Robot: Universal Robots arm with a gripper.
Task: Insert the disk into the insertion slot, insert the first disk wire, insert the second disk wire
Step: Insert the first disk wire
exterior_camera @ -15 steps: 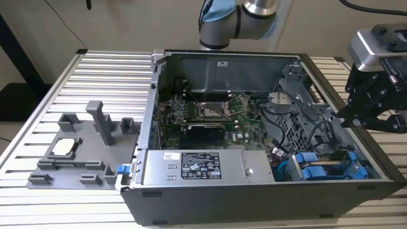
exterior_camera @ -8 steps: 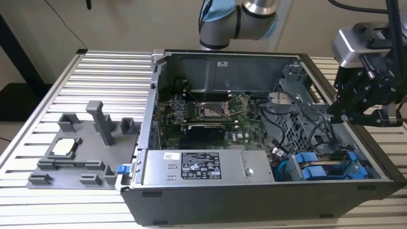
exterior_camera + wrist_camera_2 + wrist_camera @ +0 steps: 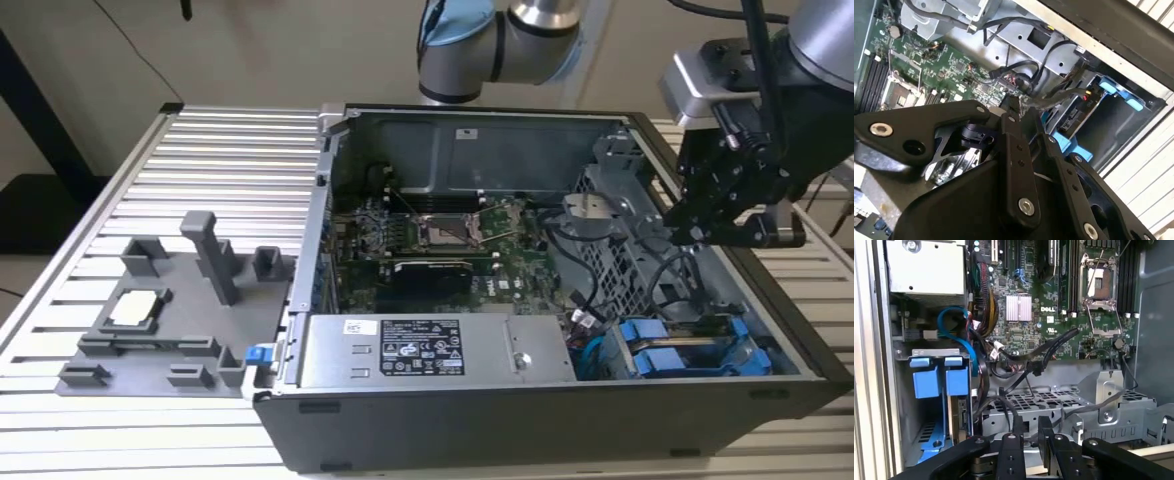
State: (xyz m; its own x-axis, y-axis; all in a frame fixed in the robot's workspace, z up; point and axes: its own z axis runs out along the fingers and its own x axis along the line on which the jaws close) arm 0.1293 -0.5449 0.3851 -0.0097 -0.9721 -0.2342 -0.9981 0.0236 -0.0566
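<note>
**Gripper over the drive corner, disk already in its bay**

My gripper [image 3: 727,236] hangs above the open tower [image 3: 534,425]. The disk [image 3: 657,360], going by its blue plastic bracket [image 3: 936,380], sits in the insertion slot [image 3: 934,352]. The gripper stands slightly open and grips nothing. Springy black cables [image 3: 1054,347] loop across the perforated sheet-metal cage [image 3: 1044,400] just beside it. I judge one could snag and drag, or a plug could meet its socket crooked. The stamped edges look thin and hard.

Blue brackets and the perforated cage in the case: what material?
Blue brackets: likely moulded plastic, given the uniform bright colour, soft sheen and rounded edges. Cage: probably sheet steel with a bare matte grey finish, given the punched holes and folded edges.
</note>
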